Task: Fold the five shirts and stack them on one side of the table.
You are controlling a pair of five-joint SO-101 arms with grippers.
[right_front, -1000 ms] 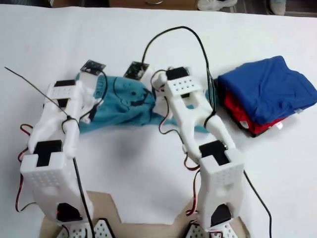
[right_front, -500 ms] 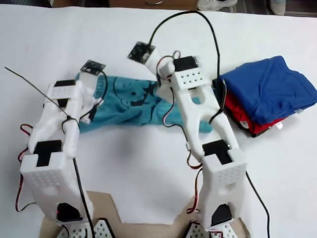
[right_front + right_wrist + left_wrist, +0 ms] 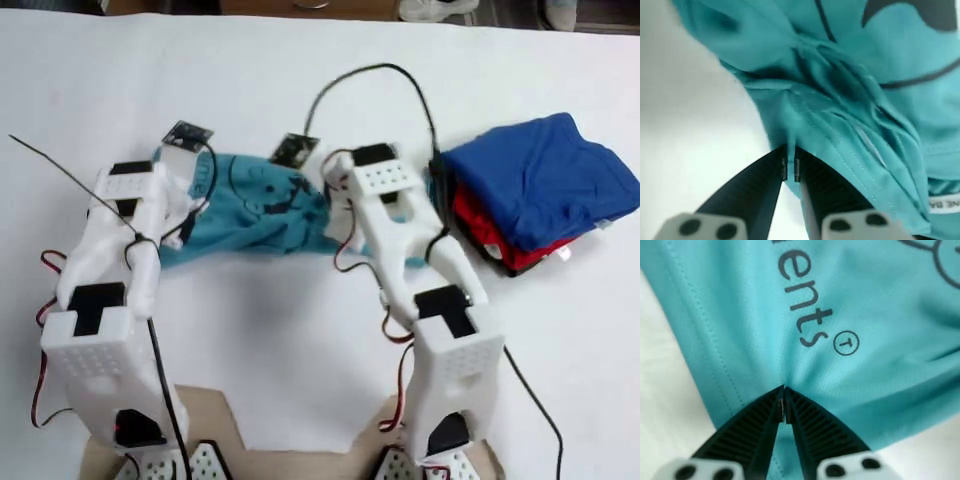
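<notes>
The teal shirt [image 3: 250, 205] lies across the middle of the table [image 3: 290, 330] between the two arms, printed side up and bunched into a long band rather than spread flat. Each arm has one end of it. The left gripper [image 3: 783, 407] is pressed together on a small pinch of cloth near the shirt's left edge, just below the lettering. The fabric puckers toward the jaw tips, which suggests a firm hold. The right gripper [image 3: 790, 167] is likewise clamped on the teal shirt, on a stitched hem at the right end where several layers are gathered (a label shows nearby in the right wrist view). Holding both ends at once makes sense for a fold: the cloth can be pulled taut and lifted or turned as one piece instead of dragging and creasing.

On the right side of the table, well apart from the left arm and just beside the right one, sits the stack [image 3: 530, 195] of finished shirts. A blue shirt [image 3: 545, 165] is on top with a red shirt [image 3: 478, 228] under it, and possibly a dark one beneath, though too little of it shows to be sure. That placement gives the teal shirt a short path once folded. I judge the task about midway, with this fold not yet complete.
</notes>
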